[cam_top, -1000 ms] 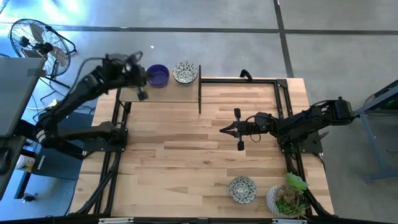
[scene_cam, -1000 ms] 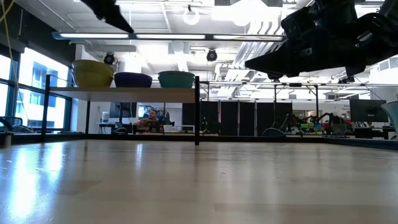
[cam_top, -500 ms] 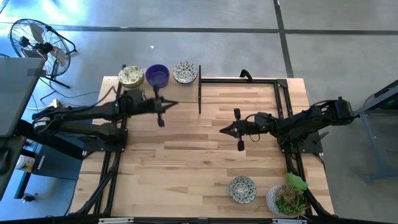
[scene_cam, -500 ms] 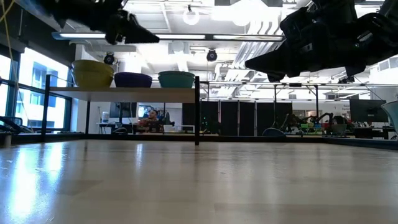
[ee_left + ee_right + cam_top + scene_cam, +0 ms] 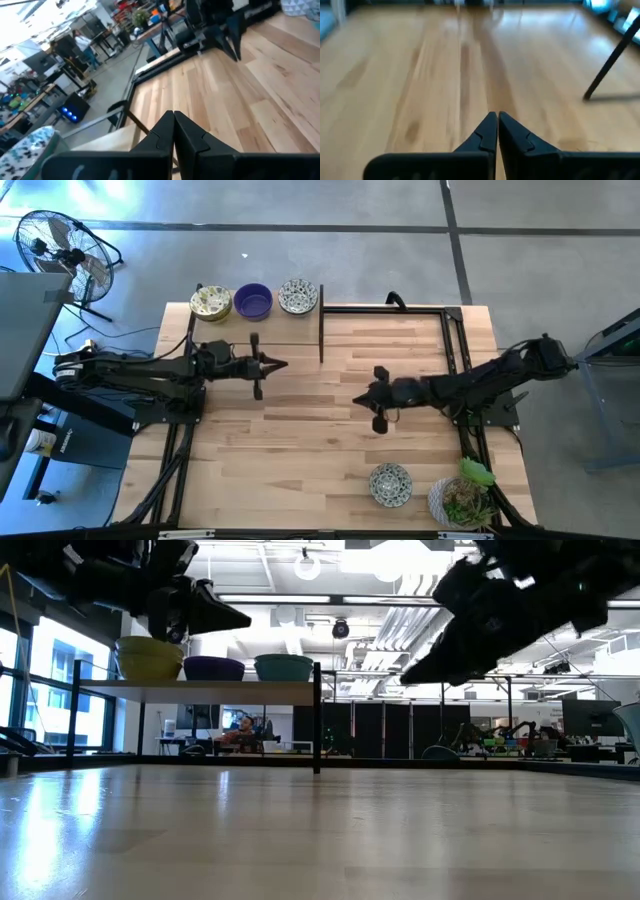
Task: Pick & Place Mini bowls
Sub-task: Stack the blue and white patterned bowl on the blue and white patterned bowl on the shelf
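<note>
With both the left claw and right claw being kept closed and empty, the patterned mini bowl beside the plant pot is being risked: a careless reach could topple the pot

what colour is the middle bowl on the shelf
Solid purple, clearest in the high view.

Two dark jointed arms, tapered black fingers

Bright overhead ceiling lights, glare on tabletop (low view), blurred wrist views
</note>
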